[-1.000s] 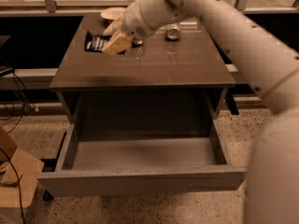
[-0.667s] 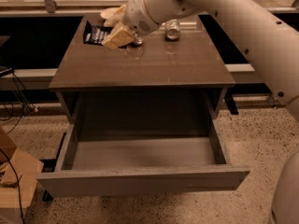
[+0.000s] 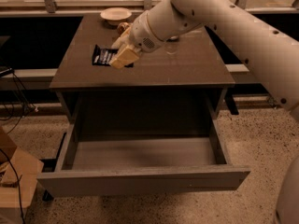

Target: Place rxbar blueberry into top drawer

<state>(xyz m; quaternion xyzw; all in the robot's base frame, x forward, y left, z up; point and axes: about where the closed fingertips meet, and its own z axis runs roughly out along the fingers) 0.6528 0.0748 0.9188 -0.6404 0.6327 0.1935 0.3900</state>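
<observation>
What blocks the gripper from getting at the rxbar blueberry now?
Likely yes, nothing does: the gripper holds one end of the rxbar blueberry above the table; the bowl sits well behind.

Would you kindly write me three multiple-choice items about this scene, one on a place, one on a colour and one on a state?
1. Where is the rxbar blueberry?
A in the drawer; B above the tabletop, rear left; C on the floor.
2. What colour is its wrapper?
A dark navy; B red; C yellow.
3. How is the top drawer?
A shut; B pulled out, nothing inside; C pulled out and full.

Key:
1 B: the bar is held above the table, with the gripper at its right end.
2 A: the wrapper is dark with white lettering.
3 B: the drawer's bare grey floor shows.
</observation>
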